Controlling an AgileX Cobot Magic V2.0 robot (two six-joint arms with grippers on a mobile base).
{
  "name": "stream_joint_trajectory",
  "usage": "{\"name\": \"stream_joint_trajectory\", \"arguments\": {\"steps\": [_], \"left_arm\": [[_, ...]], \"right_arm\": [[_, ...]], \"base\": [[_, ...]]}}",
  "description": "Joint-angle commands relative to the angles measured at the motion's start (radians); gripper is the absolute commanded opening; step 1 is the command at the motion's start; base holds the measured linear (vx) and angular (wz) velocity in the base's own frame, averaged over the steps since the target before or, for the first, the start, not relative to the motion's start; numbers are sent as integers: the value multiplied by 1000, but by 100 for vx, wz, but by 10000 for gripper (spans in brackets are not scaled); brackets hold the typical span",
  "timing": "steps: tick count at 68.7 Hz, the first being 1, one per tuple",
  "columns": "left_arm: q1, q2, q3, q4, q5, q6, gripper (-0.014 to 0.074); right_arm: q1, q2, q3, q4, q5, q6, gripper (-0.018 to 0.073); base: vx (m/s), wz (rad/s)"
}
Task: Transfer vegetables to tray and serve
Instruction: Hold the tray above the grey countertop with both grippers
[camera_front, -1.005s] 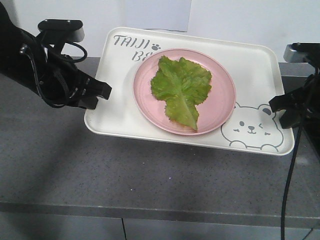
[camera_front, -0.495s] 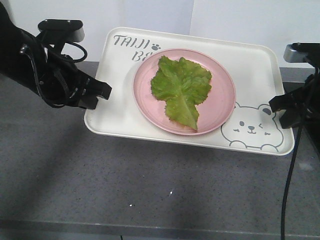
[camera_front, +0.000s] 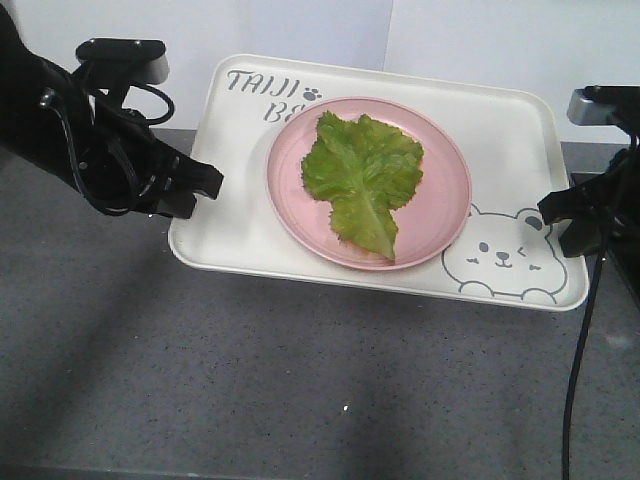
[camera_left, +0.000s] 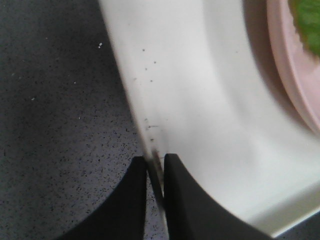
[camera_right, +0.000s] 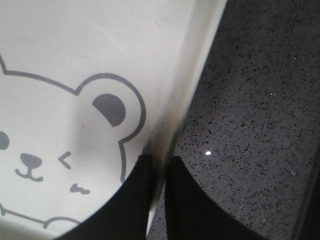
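Note:
The vegetables, one green ruffled lettuce leaf (camera_front: 363, 180), lie on a round pink plate (camera_front: 445, 215) in the middle of the cream tray (camera_front: 230, 235). The tray hangs above the grey counter, held at both short ends. My left gripper (camera_front: 205, 185) is shut on its left rim, and the left wrist view shows that gripper (camera_left: 155, 159) pinching the thin edge of the tray (camera_left: 200, 100). My right gripper (camera_front: 552, 208) is shut on the right rim beside the bear drawing (camera_front: 505, 255). Seen from the right wrist, the gripper (camera_right: 159, 159) clamps the tray (camera_right: 75, 50) at its wall.
A speckled grey counter (camera_front: 300, 380) spreads under and in front of the tray. A white wall (camera_front: 480, 40) stands behind. A black cable (camera_front: 578, 360) hangs from the right arm.
The counter's front edge has slid down to the bottom of the front view and the wall seam has shifted right. The tray, plate and both grippers keep their places in the frame.

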Motion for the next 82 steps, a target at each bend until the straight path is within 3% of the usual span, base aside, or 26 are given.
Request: {"name": "stream_joint_trajectory", "arguments": {"steps": [1, 82], "left_arm": [[-31, -44, -35, -162, -103, 28, -6], [-31, -44, -35, -162, -103, 28, -6]], "right_arm": [[18, -43, -29, 148, -17, -52, 4], [18, -43, -29, 148, -17, -52, 4]], "base": [[4, 1], [2, 1]]}}
